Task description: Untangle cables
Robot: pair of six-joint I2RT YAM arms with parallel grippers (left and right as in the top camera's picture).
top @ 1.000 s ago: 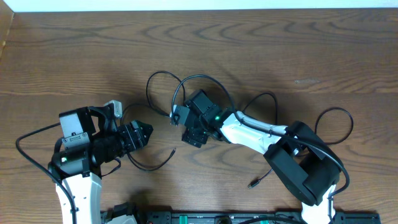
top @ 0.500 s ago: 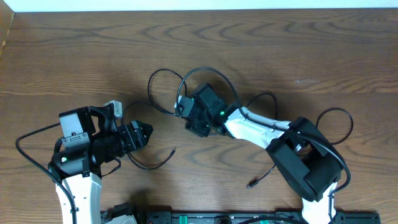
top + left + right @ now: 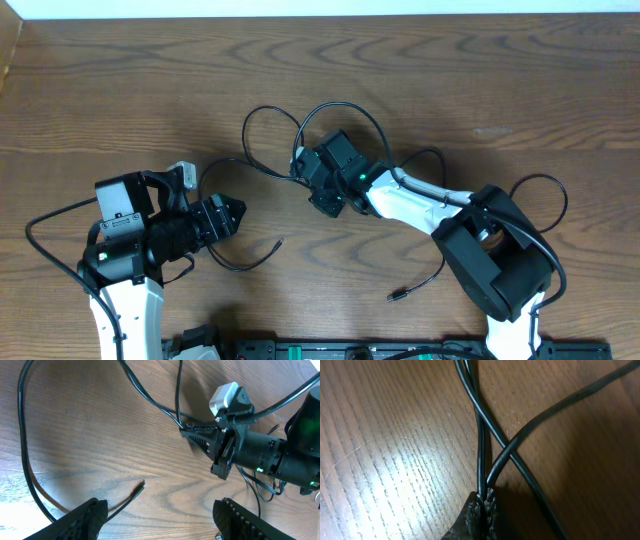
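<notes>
Right gripper (image 3: pixel 300 167), just closed, is pinching crossed cables (image 3: pixel 481 450), likely readying a pull, two o'clock from part-open left gripper (image 3: pixel 236 213).

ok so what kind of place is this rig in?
Most likely a robotics lab bench: bare wood-grain table, left arm and right arm standing at its near edge, and loose cables as test material.
</notes>
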